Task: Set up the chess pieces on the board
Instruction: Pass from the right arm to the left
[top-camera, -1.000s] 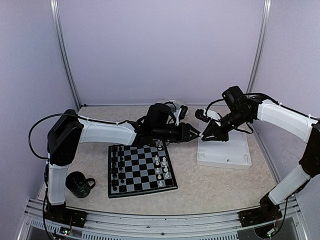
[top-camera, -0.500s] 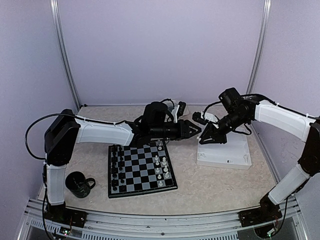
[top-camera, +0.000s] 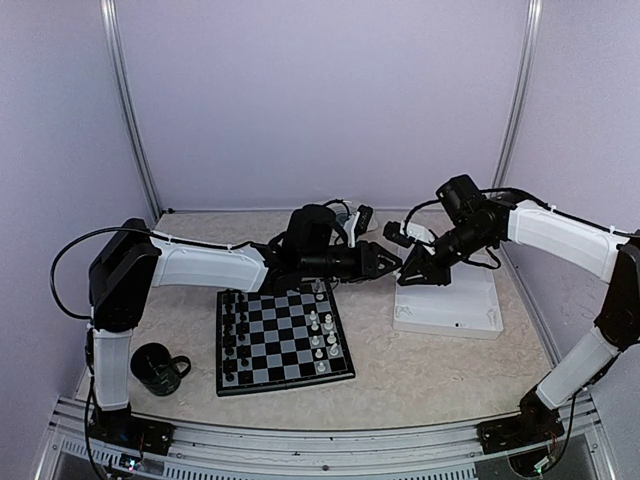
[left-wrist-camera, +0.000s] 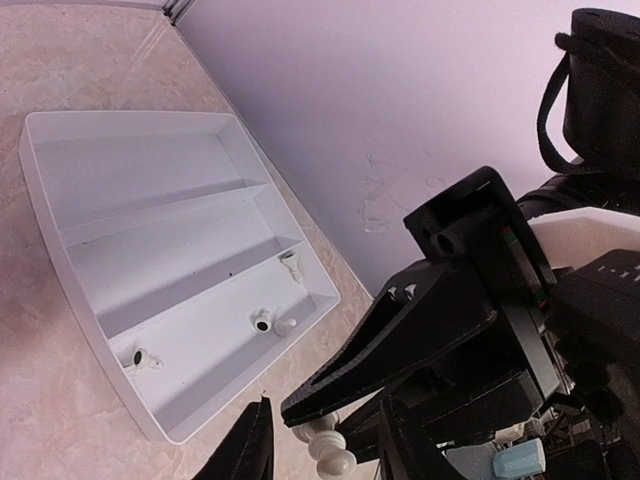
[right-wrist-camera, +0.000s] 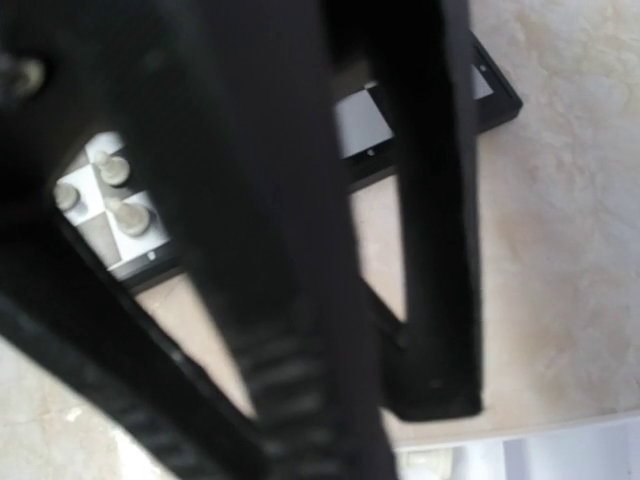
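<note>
The board (top-camera: 285, 381) lies at the table's middle left, with black chess pieces (top-camera: 235, 330) on its left columns and white ones (top-camera: 322, 335) on its right. Both grippers meet in the air between the board and the white tray (top-camera: 450, 310). My right gripper (top-camera: 405, 272) is shut on a white chess piece (left-wrist-camera: 328, 448). My left gripper (top-camera: 388, 263) is open, its jaws standing either side of that piece with a gap showing. Three white pieces (left-wrist-camera: 262, 322) lie in the tray (left-wrist-camera: 150, 200). The right wrist view is blurred black fingers over a board corner (right-wrist-camera: 360, 130).
A dark green mug (top-camera: 157, 368) stands left of the board near the front edge. The tray sits at the right, close to the side wall. Purple walls enclose the table on three sides.
The left wrist has lifted and turned a little, and the right gripper has shifted slightly left towards it. The two grippers' tips now stand close together with the white piece between them.
</note>
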